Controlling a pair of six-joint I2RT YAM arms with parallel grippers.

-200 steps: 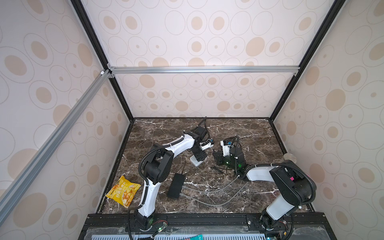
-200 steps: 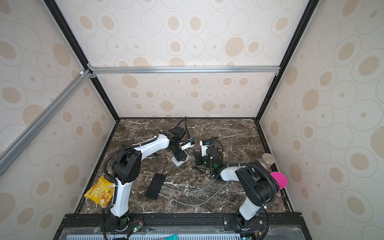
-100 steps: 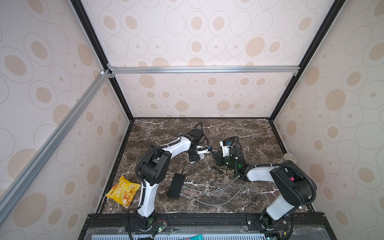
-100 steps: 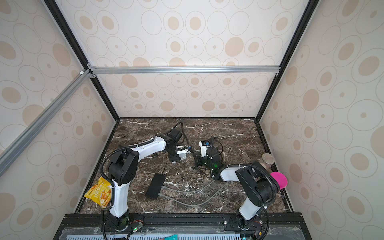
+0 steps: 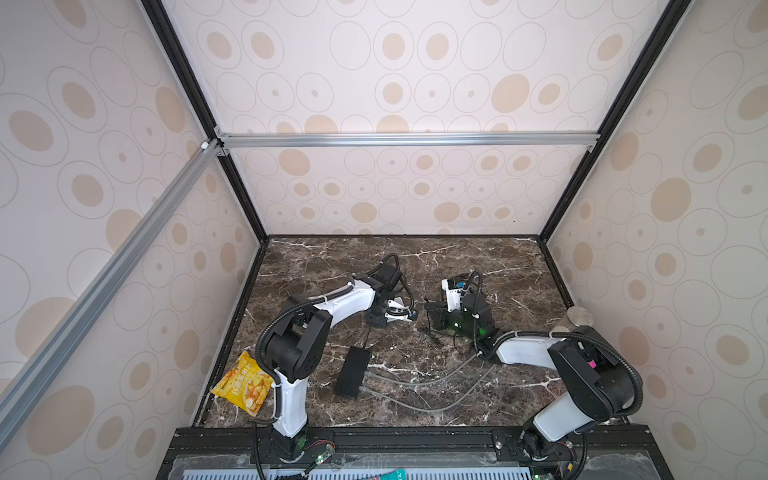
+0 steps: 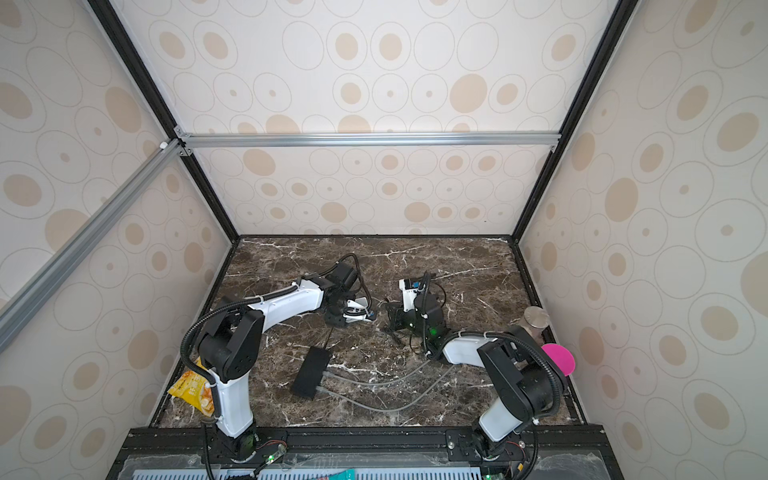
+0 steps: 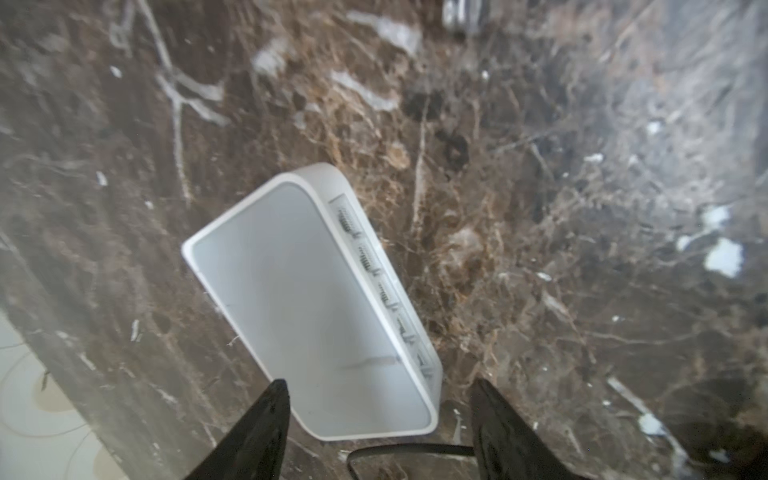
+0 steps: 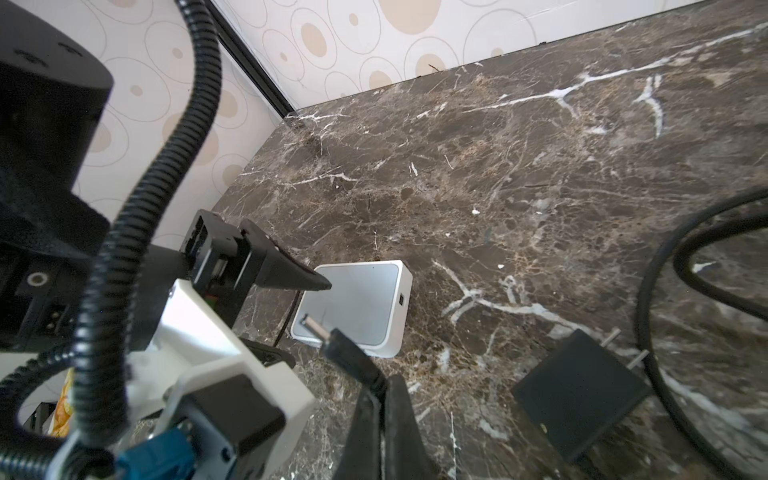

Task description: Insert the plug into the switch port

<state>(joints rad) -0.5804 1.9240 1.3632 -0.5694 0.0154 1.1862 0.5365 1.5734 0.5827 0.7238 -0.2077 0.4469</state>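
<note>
**Q:** What does the right claw hold?
**A:** My right gripper (image 8: 380,388), jaws together, is clamped on the tail of the barrel plug (image 8: 332,334). Its metal tip juts free, clear of the marble tabletop (image 8: 540,166) and near the white network switch (image 8: 357,303).

**Q:** And the left?
**A:** My left gripper (image 7: 378,384) stands jaws apart, straddling one end of the switch. A gap shows on one side, so no grip yet. The switch lies flat, with its row of ports (image 7: 374,274) along one long side.

**Q:** Step in hand?
**A:** Approach, I judge; insertion not begun. A small port (image 8: 401,299), which I take for the power socket, shows on a side face. The tip does not point at it.

**Q:** Next move?
**A:** Close the left jaws to steady the switch. Then turn the plug onto that port's axis and push straight.
</note>
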